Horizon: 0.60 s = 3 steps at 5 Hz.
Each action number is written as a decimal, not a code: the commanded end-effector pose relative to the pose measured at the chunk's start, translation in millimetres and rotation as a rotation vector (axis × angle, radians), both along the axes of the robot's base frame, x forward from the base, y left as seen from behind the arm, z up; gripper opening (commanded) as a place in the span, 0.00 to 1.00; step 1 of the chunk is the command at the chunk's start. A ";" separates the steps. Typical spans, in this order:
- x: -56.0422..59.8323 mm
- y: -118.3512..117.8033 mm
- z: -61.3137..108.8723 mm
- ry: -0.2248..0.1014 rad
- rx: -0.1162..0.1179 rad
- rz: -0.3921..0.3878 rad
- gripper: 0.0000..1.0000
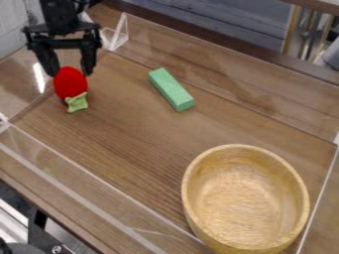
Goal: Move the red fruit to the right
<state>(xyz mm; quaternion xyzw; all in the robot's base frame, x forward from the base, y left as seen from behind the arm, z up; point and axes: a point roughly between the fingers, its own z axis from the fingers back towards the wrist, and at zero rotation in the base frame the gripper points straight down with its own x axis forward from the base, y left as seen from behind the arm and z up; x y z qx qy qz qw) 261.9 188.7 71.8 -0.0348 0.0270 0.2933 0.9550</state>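
The red fruit, a small matte strawberry with a light green leafy cap at its lower right, lies on the wooden table at the left. My black gripper hangs pointing down right over it, jaws open and straddling its upper part. One finger stands to the fruit's left and the other finger to its right. Whether either finger touches the fruit cannot be told.
A flat green rectangular block lies to the right of the fruit. A large wooden bowl sits at the front right. Clear plastic walls ring the table.
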 end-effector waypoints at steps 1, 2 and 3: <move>12.0 22.1 13.5 -0.053 0.039 0.072 1.00; 5.4 27.1 2.8 -0.050 0.040 0.140 1.00; -0.7 24.1 -6.7 -0.045 0.038 0.202 1.00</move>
